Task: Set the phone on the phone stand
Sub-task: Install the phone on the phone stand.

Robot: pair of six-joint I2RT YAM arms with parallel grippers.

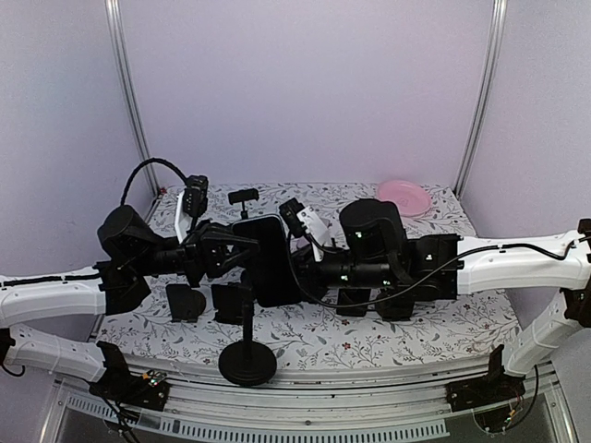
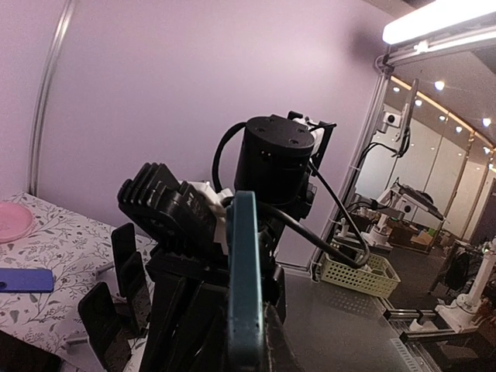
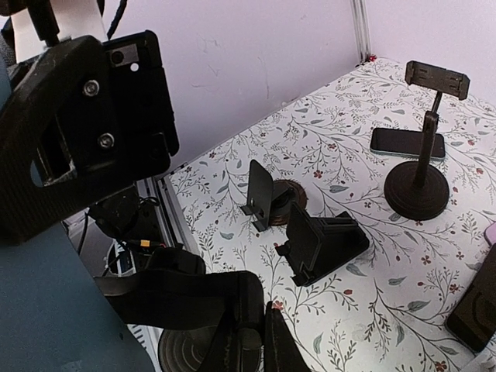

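The left gripper [image 1: 238, 251] and right gripper [image 1: 297, 269], both narrow, clamp 1 phone [image 1: 270, 263] and the phone stand [image 1: 247, 362], respectively, at the worktop's [image 1: 416, 330] near edge.

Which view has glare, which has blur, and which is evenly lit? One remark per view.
Top view: soft, even light; the dark phone shows little detail. Left wrist: lamp glares top right; phone edge blurred close up. Right wrist: near phone blurred, table sharp.

Glossy phone [image 1: 270, 263], matt black stand [image 1: 247, 362] — printed cloth table cover [image 1: 443, 321]
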